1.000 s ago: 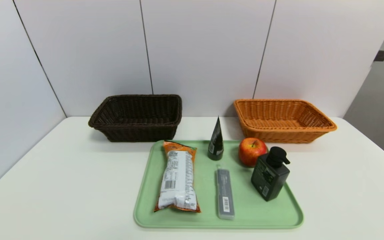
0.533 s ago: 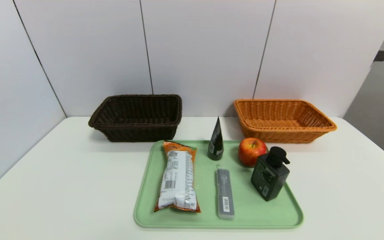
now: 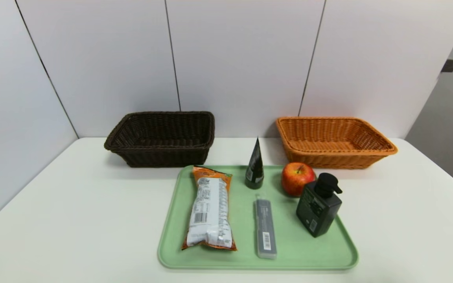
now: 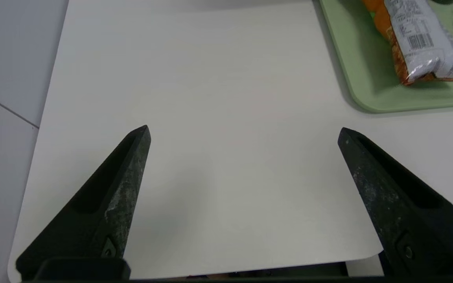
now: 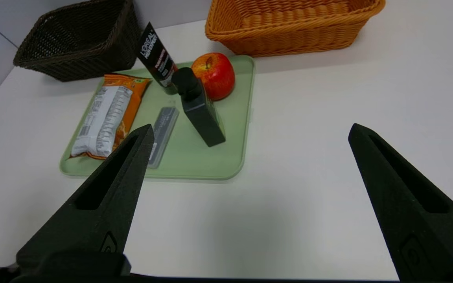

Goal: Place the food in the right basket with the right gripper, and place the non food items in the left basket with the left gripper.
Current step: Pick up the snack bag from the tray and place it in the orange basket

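Observation:
On a green tray [image 3: 328, 251] lie the food: an orange-edged snack packet [image 3: 210, 208] and a red apple [image 3: 297, 179]. Also on it are the non food items: an upright black conical tube [image 3: 255, 167], a black pump bottle [image 3: 319, 206] and a slim grey case [image 3: 265, 228]. Behind stand the dark brown left basket [image 3: 161, 137] and the orange-tan right basket [image 3: 332, 141], both with nothing in them. My left gripper [image 4: 244, 131] hangs open over bare table near the front left. My right gripper [image 5: 250, 131] hangs open over the table at the tray's near right corner. Neither arm shows in the head view.
The white table [image 3: 73, 204] has walls along its back and left side. Its front edge [image 4: 250, 265] lies just under my left gripper. Bare table spreads on both sides of the tray.

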Controlling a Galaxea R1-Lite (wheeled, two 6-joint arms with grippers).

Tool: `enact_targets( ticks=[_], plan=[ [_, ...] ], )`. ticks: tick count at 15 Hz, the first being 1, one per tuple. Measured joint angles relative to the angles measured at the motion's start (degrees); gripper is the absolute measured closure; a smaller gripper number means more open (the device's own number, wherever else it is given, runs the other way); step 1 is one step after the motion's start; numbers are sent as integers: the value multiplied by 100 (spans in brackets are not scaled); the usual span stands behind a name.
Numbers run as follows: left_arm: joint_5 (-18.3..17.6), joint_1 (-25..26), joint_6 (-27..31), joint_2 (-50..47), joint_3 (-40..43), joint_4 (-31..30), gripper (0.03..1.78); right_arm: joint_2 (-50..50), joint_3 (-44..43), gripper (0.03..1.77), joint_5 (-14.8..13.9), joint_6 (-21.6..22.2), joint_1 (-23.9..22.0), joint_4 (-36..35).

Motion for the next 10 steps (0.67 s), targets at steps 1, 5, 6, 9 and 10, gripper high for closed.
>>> enact_targets(
  ticks=[1,5,6,9,10],
  plan=[
    [-4,5,-211,289,-221,-9,12,394,-396,9,35,35,57,57],
    [13,-4,-1885,1104,-524,-846,12,1927,-1804,9,-50,474,769,138],
    [24,-6,-1871,1168,-438,-955,12,2255,-2083,9,-199,691,1113,143],
    [21,-9,-1364,1224,-308,-719,12,3278,-2855,9,-986,1348,2356,151],
    [40,-9,-1213,1251,-249,-756,12,3655,-3106,9,-1230,1515,2701,156]
  ],
)
